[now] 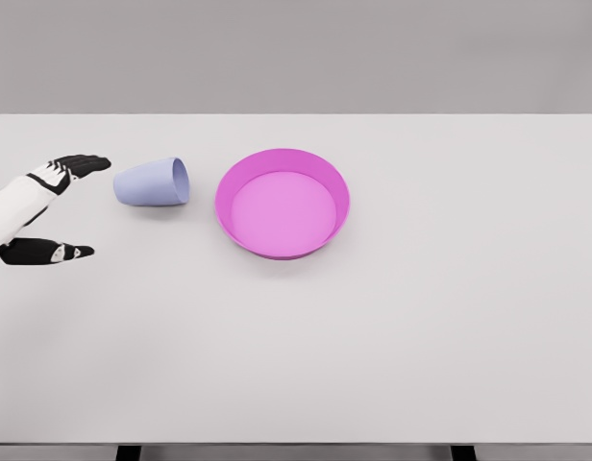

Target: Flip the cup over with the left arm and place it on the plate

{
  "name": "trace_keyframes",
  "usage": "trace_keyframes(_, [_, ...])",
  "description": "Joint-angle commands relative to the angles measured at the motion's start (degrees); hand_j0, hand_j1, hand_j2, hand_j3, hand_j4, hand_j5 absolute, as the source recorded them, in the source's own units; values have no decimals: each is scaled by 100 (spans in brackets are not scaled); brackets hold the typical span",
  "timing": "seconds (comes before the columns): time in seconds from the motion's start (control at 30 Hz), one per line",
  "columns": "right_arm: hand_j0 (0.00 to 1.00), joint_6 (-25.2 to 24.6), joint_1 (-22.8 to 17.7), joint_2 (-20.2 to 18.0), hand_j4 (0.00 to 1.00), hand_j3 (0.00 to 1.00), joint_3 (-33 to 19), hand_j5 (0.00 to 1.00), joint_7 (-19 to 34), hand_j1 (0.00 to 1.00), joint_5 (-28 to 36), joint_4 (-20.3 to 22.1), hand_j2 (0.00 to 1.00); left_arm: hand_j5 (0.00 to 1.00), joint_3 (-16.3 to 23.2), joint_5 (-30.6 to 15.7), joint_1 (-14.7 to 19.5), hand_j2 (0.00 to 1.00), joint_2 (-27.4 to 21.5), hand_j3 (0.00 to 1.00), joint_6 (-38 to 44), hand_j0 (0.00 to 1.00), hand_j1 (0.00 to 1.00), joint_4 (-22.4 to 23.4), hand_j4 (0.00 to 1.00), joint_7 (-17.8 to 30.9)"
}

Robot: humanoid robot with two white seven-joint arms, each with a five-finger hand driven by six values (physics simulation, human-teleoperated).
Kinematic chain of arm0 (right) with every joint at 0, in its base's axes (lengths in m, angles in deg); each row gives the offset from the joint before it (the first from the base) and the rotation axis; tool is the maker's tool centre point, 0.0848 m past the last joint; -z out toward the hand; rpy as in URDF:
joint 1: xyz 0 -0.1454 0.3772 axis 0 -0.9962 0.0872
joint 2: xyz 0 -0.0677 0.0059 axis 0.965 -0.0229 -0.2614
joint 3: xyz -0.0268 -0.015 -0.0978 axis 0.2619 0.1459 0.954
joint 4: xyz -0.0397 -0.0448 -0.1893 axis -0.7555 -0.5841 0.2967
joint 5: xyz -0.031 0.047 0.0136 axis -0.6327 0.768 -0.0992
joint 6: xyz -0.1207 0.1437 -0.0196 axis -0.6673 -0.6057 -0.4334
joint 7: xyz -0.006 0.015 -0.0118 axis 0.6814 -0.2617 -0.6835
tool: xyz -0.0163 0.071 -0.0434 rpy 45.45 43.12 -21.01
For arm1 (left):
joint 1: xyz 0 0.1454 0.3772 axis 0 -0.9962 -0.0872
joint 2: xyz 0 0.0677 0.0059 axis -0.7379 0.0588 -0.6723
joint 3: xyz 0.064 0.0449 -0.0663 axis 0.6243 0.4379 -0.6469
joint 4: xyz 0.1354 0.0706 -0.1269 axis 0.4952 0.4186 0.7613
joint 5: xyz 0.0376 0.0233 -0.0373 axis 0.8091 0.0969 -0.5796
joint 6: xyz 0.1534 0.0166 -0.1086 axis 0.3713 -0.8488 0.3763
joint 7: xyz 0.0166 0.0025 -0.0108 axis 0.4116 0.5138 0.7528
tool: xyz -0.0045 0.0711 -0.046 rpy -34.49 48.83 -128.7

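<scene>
Black-tipped fingers point(83, 163) of the left hand point(41, 206) were spread wide apart, upper digits reaching toward three o'clock, thumb lower, at about six o'clock from them; they clamped nothing.

Item 1, cup point(152, 181): pale lavender, lying on its side just beyond the upper fingertips at three o'clock, apart from them. Mouth faced three o'clock toward the plate; closed base faced nine o'clock toward the hand. Resting on the surface, not on the plate.

Item 2, plate point(283, 203): magenta, shallow, raised rim, holding nothing. Sat at three o'clock from the cup, near it, with a narrow strip of surface between.

Item 3, surface point(421, 336): plain white, carrying both items in its upper left part.

Right hand: not seen.

Step in hand, as judged: the approach to the grasp, hand opened and aligned on the cup's base end, no contact made. Nothing of the flip or the placing appeared done.

Next move, as judged: advance toward three o'clock until fingers and thumb straddle the cup's wall, close on it, lift, rotate the wrist to bring the cup upright, then carry it to the plate.
</scene>
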Motion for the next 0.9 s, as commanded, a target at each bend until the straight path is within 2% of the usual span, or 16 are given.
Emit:
trace_keyframes(0.0, [100,10,0,0,100,100,8,100,-7,100,-8,0,100,100,1,-42,0,100,11,100,7,100,100,-17,100,4])
trace_keyframes(0.2, [100,1,-53,0,100,100,17,100,11,100,-52,18,100,100,1,-24,-9,100,11,100,7,100,100,-17,100,39])
trace_keyframes(0.37, [100,-8,-53,0,100,100,17,100,11,100,-52,0,100,100,-122,-15,-17,100,3,100,7,100,100,44,100,663])
trace_keyframes(0.4, [100,-8,-53,0,100,100,8,100,11,100,-52,0,100,100,-158,-24,-26,100,29,100,7,100,100,44,100,917])
trace_keyframes(0.47, [100,1,-53,0,100,100,-1,100,11,100,-52,0,100,100,-412,-51,-88,100,161,100,7,100,100,44,100,1199])
trace_keyframes(0.6, [100,-8,-53,0,100,100,-1,100,11,100,-52,0,100,100,-535,-24,-79,100,-278,100,7,100,100,97,100,1269])
trace_keyframes(0.67, [100,-8,-53,0,100,100,-1,100,11,100,-52,0,100,100,-597,-50,-62,100,-314,100,7,100,100,114,100,1700])
trace_keyframes(0.73, [100,1,-53,0,100,100,-1,100,11,100,-52,0,100,100,-544,-24,-26,100,-296,100,7,100,100,53,100,1902])
trace_keyframes(0.87, [100,-8,-53,0,100,100,-1,100,11,100,-52,0,100,100,-535,186,132,100,-270,100,1081,100,100,-281,100,1939])
